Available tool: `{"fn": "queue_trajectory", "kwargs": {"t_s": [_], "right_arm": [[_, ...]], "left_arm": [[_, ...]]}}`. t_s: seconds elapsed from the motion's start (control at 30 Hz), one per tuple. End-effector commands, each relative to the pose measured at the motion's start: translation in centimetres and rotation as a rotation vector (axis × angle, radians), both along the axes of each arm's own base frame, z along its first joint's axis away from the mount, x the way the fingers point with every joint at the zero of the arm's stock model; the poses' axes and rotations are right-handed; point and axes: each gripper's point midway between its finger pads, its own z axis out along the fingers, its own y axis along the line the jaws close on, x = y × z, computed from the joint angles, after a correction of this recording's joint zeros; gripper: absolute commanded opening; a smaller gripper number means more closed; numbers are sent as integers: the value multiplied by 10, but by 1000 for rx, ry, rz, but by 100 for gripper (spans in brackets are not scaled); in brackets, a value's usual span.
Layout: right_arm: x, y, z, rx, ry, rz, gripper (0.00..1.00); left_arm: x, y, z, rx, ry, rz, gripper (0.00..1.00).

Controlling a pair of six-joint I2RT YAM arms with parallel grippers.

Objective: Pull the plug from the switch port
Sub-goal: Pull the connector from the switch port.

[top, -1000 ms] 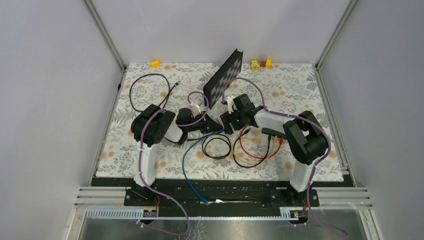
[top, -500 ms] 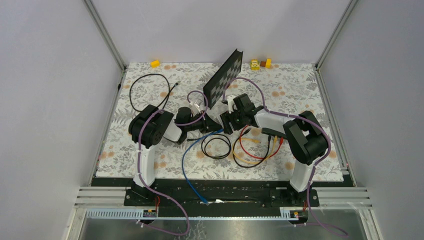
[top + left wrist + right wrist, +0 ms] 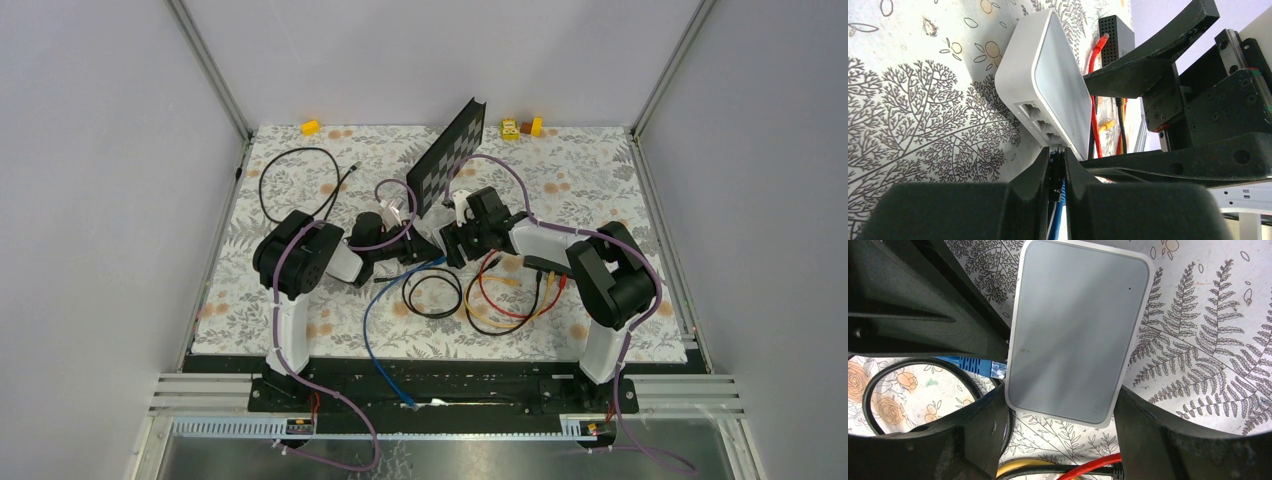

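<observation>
The switch here is a pale grey flat box [image 3: 1048, 75] with sockets along its near narrow edge; it also shows in the right wrist view [image 3: 1078, 325]. A blue cable [image 3: 385, 300] ends in a blue plug [image 3: 983, 365] whose clear tip sits at the box's socket edge. My left gripper [image 3: 1057, 152] is shut on this plug [image 3: 1057, 185], fingertips right at the sockets. My right gripper [image 3: 1060, 410] straddles the box's far end, one finger against each long side. In the top view both grippers meet mid-table and hide the box.
A flat black box [image 3: 540, 264] with red, yellow and black cables plugged in lies under the right forearm; it also shows in the left wrist view [image 3: 1115, 30]. A black cable coil [image 3: 432, 293] lies near. A checkered board [image 3: 448, 155] stands behind. A loose black cable [image 3: 295, 185] lies far left.
My left arm's elbow has shifted slightly to the left and the left gripper has drawn back a little with it. The right arm has not moved.
</observation>
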Motion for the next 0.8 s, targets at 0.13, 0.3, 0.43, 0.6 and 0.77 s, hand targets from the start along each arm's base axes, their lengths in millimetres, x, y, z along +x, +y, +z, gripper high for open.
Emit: {"fn": "queue_trajectory", "kwargs": {"t_s": [0.13,0.3,0.43,0.6,0.77], "right_arm": [[12,-20,-1,-53,-24,-73,45],[17,-25,4,-69,-75,-31,46],[13,-21,2,-42,-39,-26,46],[6,-18,-10,-34,46,-73,45],[14,-28,-11,-84,17,-110,45]], "left_arm": [[6,4,18,-23,-66,26,0],[3,4,15,-19,-59,18,0],[3,4,13,-18,-51,18,0],[3,4,11,-25,-32,26,0],[1,5,10,-25,-26,27,0]]}}
